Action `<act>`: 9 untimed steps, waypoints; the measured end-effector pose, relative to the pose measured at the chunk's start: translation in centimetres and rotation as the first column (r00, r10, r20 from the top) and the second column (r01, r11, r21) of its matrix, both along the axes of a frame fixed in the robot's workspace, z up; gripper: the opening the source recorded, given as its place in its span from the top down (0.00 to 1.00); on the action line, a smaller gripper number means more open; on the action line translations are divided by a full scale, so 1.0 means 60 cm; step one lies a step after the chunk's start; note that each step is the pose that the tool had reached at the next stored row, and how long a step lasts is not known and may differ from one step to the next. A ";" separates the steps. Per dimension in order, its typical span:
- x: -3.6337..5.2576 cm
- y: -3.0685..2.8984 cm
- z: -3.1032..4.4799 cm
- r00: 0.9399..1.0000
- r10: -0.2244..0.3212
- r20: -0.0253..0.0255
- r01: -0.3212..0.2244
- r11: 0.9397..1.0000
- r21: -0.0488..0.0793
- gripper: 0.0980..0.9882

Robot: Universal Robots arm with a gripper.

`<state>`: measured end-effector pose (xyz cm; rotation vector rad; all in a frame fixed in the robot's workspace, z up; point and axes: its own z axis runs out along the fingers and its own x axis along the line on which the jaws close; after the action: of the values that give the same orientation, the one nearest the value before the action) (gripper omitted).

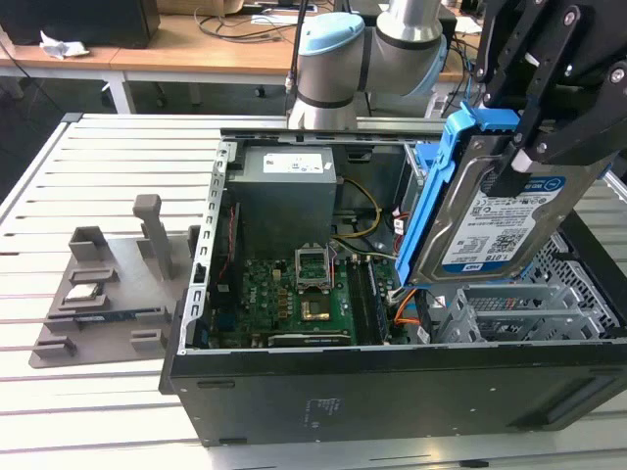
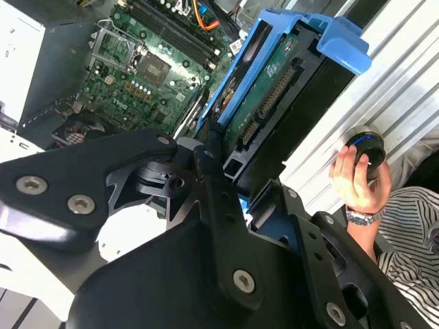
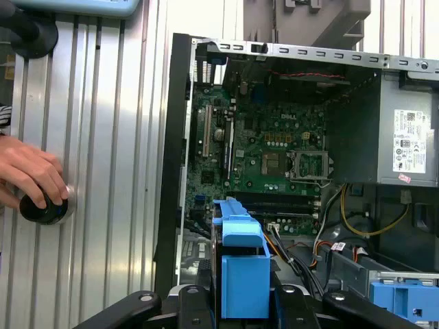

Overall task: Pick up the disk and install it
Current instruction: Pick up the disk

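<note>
We see the tool (image 1: 537, 147) clamped on the disk (image 1: 487, 217), which hangs tilted under it, just above the open computer case (image 1: 392, 387). Below lies the motherboard (image 1: 294, 289). Farther off, a hand (image 3: 31, 175) rests on a black knob (image 3: 42, 209) on the table (image 1: 98, 392).

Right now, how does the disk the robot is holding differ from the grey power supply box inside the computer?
The disk is a thin slab edged in blue plastic; the power supply is a bulky plain grey box. The disk hangs tilted above the computer case, clamped by the fingers; the power supply sits level inside it. Both carry a white printed label.
</note>
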<state>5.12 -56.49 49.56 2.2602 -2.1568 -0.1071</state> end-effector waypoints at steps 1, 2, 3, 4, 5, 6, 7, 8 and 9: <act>0.006 0.0000 0.000 1.000 0.000 0.000 0.000 1.000 0.000 0.70; 0.011 0.0000 0.000 1.000 0.000 -0.001 0.000 1.000 -0.001 0.70; 0.014 0.0000 0.000 1.000 0.000 -0.001 0.000 1.000 -0.001 0.70; 0.018 0.0001 0.000 1.000 0.000 -0.001 0.000 1.000 -0.001 0.70; 0.021 0.0001 0.000 1.000 0.000 -0.001 0.000 1.000 -0.001 0.70; 0.025 0.0000 0.000 1.000 0.000 -0.001 0.000 1.000 -0.002 0.70; 0.031 0.0000 0.000 1.000 0.000 -0.002 0.000 1.000 -0.002 0.70; 0.035 0.0000 0.000 1.000 0.000 -0.002 0.000 1.000 -0.002 0.70; 0.038 0.0000 0.000 1.000 0.000 -0.002 0.000 1.000 -0.002 0.70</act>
<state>7.37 -56.48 49.55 2.2576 -2.1548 -0.1068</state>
